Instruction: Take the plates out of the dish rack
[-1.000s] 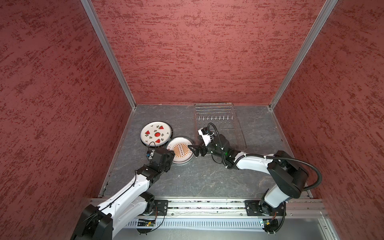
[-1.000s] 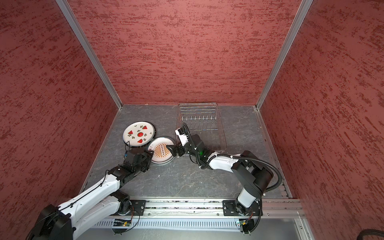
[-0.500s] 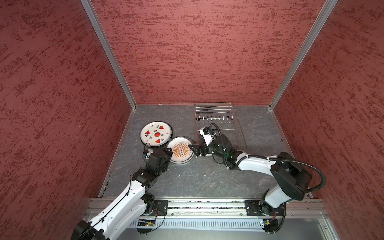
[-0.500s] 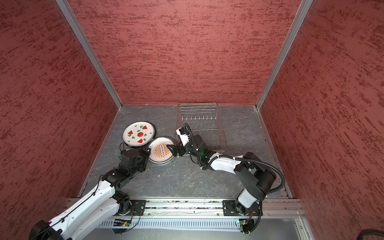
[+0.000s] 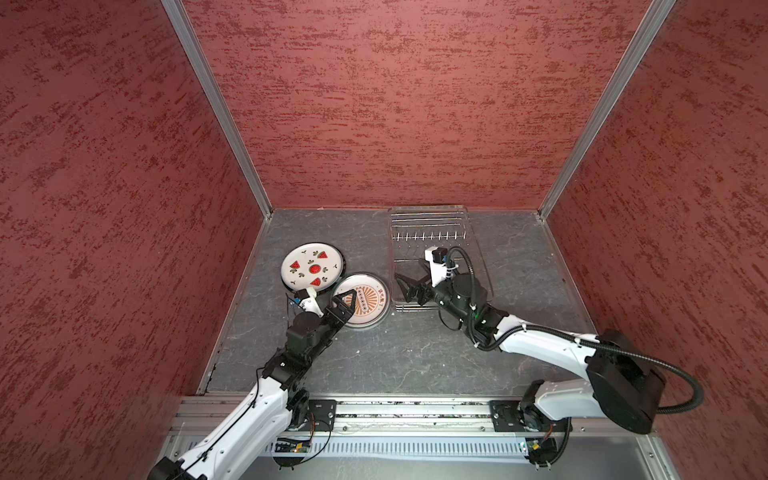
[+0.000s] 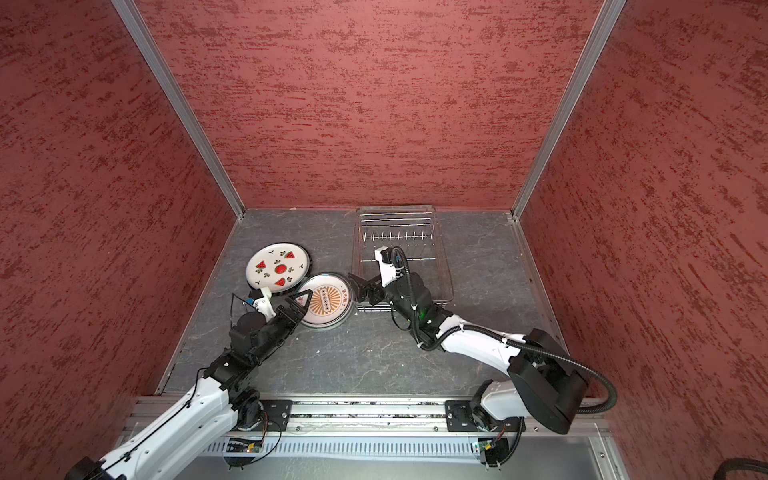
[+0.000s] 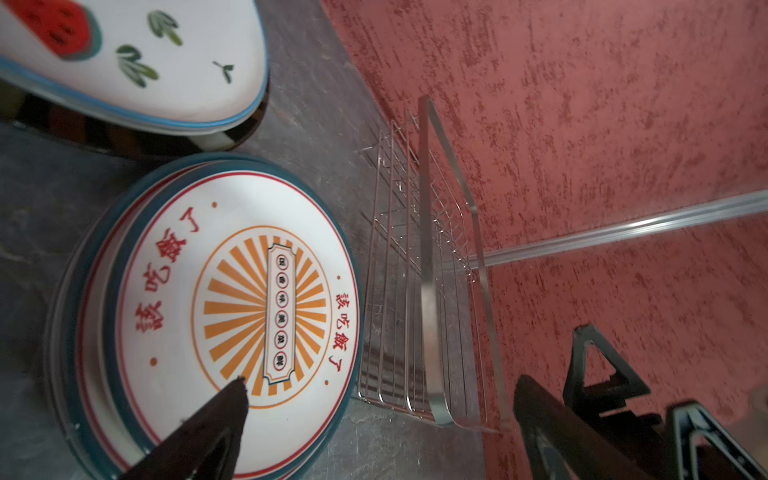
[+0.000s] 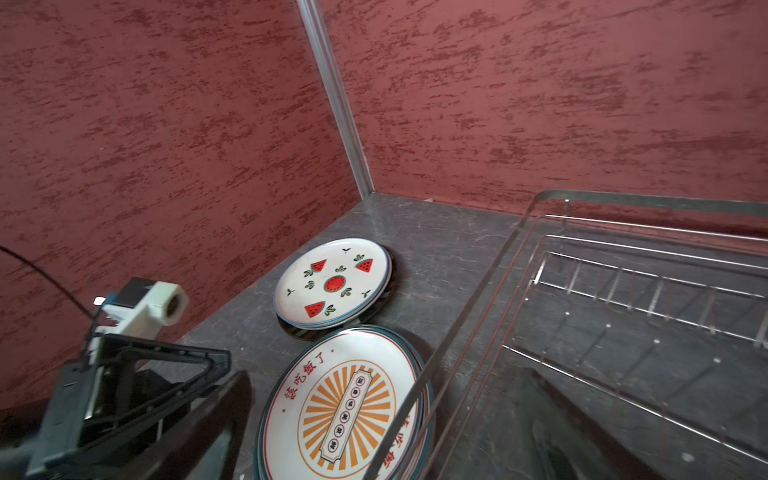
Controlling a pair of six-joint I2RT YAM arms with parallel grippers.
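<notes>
Plates lie stacked flat, probably to save room: a watermelon pile (image 5: 311, 266) and a sunburst pile (image 5: 368, 301) just beside the dish rack (image 5: 432, 224), which looks empty. The left claw (image 5: 343, 305) over the sunburst pile and the right claw (image 5: 405, 286) at the rack's edge both gape wide, holding nothing.

Even bright light, soft shadows; wrist views dimmer, dish rack (image 7: 424, 266) rim blurred.
</notes>
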